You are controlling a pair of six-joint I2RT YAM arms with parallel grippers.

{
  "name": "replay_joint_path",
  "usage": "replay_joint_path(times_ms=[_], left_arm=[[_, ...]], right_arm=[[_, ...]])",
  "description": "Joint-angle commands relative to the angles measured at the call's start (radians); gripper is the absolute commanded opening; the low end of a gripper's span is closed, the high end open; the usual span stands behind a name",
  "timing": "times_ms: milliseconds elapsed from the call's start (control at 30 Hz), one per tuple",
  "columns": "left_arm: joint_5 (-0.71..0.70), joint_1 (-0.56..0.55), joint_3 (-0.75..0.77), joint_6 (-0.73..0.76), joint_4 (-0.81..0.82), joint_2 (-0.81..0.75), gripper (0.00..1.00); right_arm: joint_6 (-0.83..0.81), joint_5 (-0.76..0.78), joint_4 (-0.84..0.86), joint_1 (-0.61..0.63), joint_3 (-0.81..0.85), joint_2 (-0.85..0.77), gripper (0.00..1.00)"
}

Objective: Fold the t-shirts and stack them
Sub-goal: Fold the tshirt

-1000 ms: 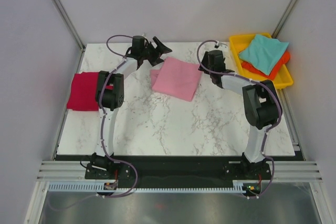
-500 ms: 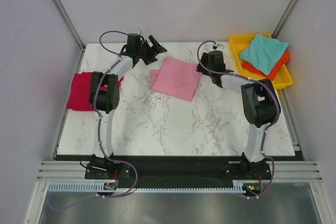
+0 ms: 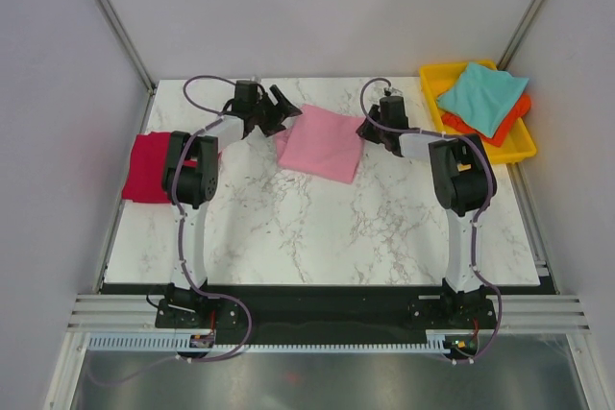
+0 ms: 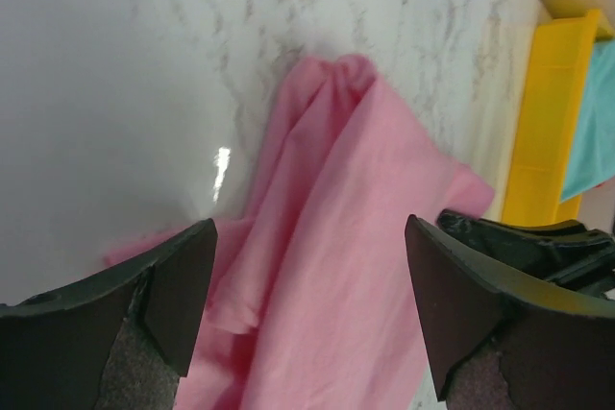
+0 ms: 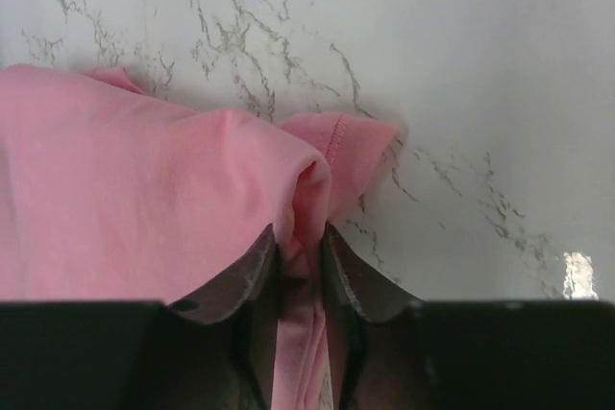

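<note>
From where I stand, the pink shirt lies folded toward the far middle of the table, right between the two arms. The right gripper is pinched tight on a bunched fold at the shirt's right corner, low against the marble. The left gripper has its fingers wide apart over the opposite, far-left edge, with nothing in them. The cloth spans from one gripper to the other, so I'd guess the left one must drop and close next. The red shirt lies well off to the left, nearer the left arm. The teal shirt lies on the orange shirt in the yellow tray, far right.
</note>
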Motion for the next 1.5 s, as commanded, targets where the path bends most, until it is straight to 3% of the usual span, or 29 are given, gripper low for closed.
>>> replay_joint_path(times_ms=[0, 167, 200, 433, 667, 800, 833, 900, 967, 1033, 1100, 1300, 1467], left_arm=[[-0.050, 0.001, -0.143, -0.019, 0.106, -0.104, 0.86], [-0.089, 0.001, -0.294, -0.007, 0.129, -0.222, 0.86], [-0.092, 0.001, -0.379, -0.014, 0.155, -0.275, 0.86], [-0.132, -0.032, -0.682, -0.028, 0.183, -0.481, 0.86], [-0.246, -0.088, -0.927, 0.016, 0.075, -0.731, 0.86], [-0.268, -0.128, -1.018, 0.025, 0.074, -0.856, 0.83], [-0.276, -0.136, -1.024, 0.025, 0.046, -0.877, 0.83], [-0.331, -0.137, -1.035, 0.022, -0.004, -0.941, 0.84], [-0.371, -0.128, -1.033, 0.027, -0.038, -0.969, 0.91], [-0.380, -0.110, -1.021, 0.031, -0.053, -0.963, 1.00], [-0.366, -0.078, -0.974, 0.039, -0.054, -0.931, 1.00], [-0.250, -0.045, -0.718, 0.096, -0.058, -0.638, 0.99], [-0.147, -0.047, -0.619, 0.099, 0.055, -0.509, 0.94]], right_arm=[[0.004, -0.115, -0.033, 0.006, 0.031, 0.031, 0.26], [-0.009, -0.133, -0.039, 0.038, -0.036, -0.028, 0.15], [-0.009, -0.144, -0.042, 0.043, -0.051, -0.041, 0.14], [-0.003, -0.147, -0.080, 0.092, -0.223, -0.196, 0.15], [0.026, -0.083, -0.119, 0.155, -0.393, -0.328, 0.26], [0.058, -0.053, -0.111, 0.155, -0.391, -0.312, 0.33], [0.057, -0.049, -0.112, 0.153, -0.383, -0.304, 0.42], [0.050, -0.032, -0.115, 0.150, -0.369, -0.296, 0.47], [0.041, -0.017, -0.114, 0.145, -0.374, -0.304, 0.57], [0.029, -0.013, -0.109, 0.139, -0.375, -0.307, 0.60], [0.023, -0.021, -0.096, 0.135, -0.378, -0.301, 0.59], [0.034, -0.006, -0.051, 0.119, -0.384, -0.255, 0.51], [0.020, -0.009, -0.014, 0.102, -0.365, -0.223, 0.34]])
